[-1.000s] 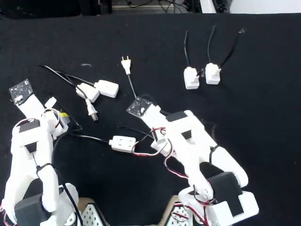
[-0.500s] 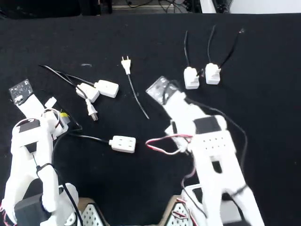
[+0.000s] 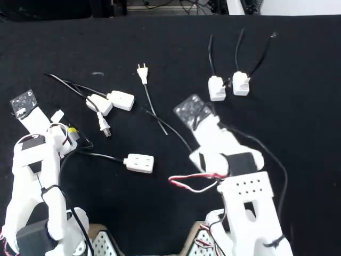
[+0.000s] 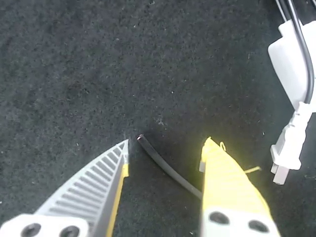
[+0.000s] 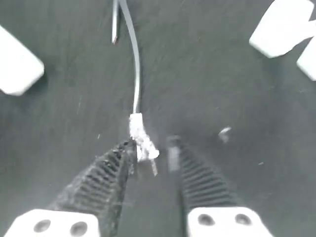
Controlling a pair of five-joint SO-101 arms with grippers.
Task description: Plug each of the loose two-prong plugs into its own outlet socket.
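Observation:
In the right wrist view my right gripper (image 5: 149, 144) is part open over a white two-prong plug (image 5: 141, 143), whose thin cord (image 5: 136, 74) runs away from it. In the high view that cord (image 3: 170, 130) leads under the right arm (image 3: 224, 144). A second loose plug (image 3: 142, 72) lies farther back. A third plug (image 3: 104, 127) lies beside two white outlet blocks (image 3: 121, 100). My left gripper (image 4: 167, 143) hangs open over a black cord end (image 4: 148, 148), with that third plug (image 4: 289, 153) off to one side. In the high view the left gripper (image 3: 65, 125) is at the table's left.
Two more white outlet blocks (image 3: 216, 88) with cords sit at the back right. Another outlet block (image 3: 139, 162) lies near the front between the arms. Black cords trail across the left half of the black table (image 3: 298, 133).
The right arm left the front outlet block, swung back and right, then drew in a little. A thin cord now lies stretched towards it. The left arm has not moved.

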